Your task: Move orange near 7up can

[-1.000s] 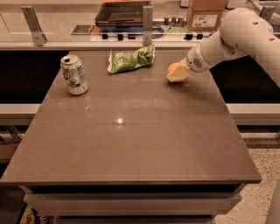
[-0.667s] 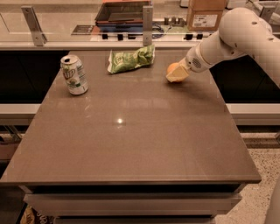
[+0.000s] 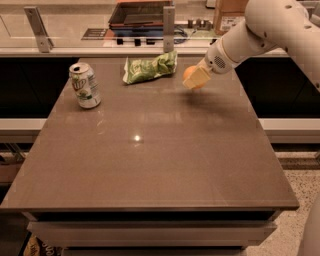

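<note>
The orange point(image 3: 188, 74) is at the back right of the brown table point(image 3: 150, 165), held between the pale fingers point(image 3: 198, 78) of my gripper point(image 3: 195, 78). It hangs slightly above the tabletop, with a faint shadow under it. The white arm reaches in from the upper right. The 7up can point(image 3: 85, 85) stands upright at the back left of the table, far to the left of the orange. Only part of the orange shows behind the fingers.
A green snack bag point(image 3: 150, 67) lies at the back middle of the table, between the can and the orange. Behind the table runs a counter point(image 3: 60, 40) with metal posts and a dark tray point(image 3: 140, 12).
The gripper has moved a little left and up with the orange in it. The can and the bag have not moved.
</note>
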